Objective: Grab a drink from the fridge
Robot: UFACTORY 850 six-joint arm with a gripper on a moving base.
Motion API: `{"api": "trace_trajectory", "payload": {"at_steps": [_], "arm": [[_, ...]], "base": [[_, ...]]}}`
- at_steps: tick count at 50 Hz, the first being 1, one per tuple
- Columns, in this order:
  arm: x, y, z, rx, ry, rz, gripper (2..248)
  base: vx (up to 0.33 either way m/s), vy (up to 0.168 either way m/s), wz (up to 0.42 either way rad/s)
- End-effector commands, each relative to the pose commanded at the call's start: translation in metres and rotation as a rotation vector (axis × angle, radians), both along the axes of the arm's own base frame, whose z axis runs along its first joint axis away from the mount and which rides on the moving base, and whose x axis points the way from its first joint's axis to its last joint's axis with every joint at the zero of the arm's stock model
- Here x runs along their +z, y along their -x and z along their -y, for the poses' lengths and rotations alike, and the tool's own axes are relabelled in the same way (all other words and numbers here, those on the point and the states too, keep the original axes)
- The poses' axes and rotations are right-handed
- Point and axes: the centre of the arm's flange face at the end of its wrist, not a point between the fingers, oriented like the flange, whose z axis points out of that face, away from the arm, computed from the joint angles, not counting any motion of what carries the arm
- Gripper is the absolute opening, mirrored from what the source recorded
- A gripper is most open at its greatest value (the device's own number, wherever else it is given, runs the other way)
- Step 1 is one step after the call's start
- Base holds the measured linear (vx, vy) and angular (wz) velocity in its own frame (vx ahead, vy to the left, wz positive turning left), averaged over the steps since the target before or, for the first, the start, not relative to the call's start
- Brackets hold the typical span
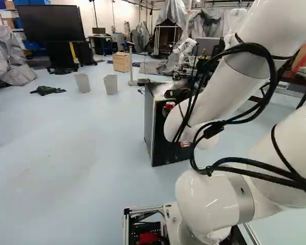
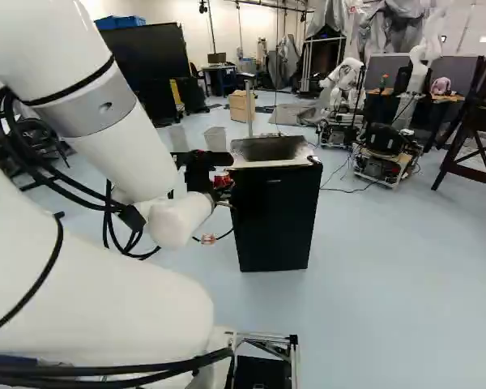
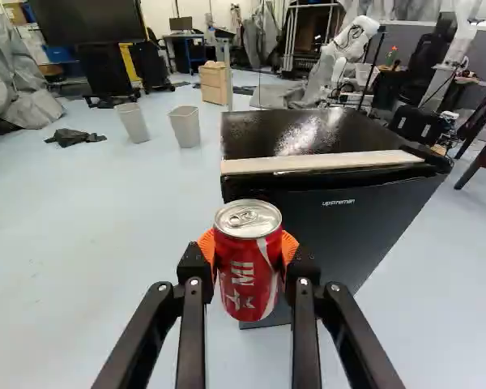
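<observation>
I have one red drink can pinched upright in my gripper, with its silver lid uppermost. In the wrist view, both of the gripper's orange pads press the can from opposite sides.

The can is off the floor, near the front left corner of the one black fridge; I can't judge the gap between them. The fridge stands upright on the pale floor, ahead of my base, and a light strip runs along the front edge of its glossy top.

For room, I see a broad stretch of floor running left of the fridge towards the far side, and more floor to its right. The left stretch is bounded farther off by one dark cloth, two light bins and, beyond them, one big screen. One wooden cabinet stands farther back, right of the bins. Grey sheeting edges the far left. On the far right I count two white arms, one left of the other, and nearer on that side one reddish frame.
</observation>
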Motion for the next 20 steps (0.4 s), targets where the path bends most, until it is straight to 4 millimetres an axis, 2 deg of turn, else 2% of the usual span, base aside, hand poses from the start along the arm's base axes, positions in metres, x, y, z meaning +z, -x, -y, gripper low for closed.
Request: {"api": "trace_trajectory", "payload": {"at_steps": [20], "arm": [[-0.0002,0.0005,0.0,0.0,0.0,0.0,97]], "base": [[0.0,0.0,0.0]]}}
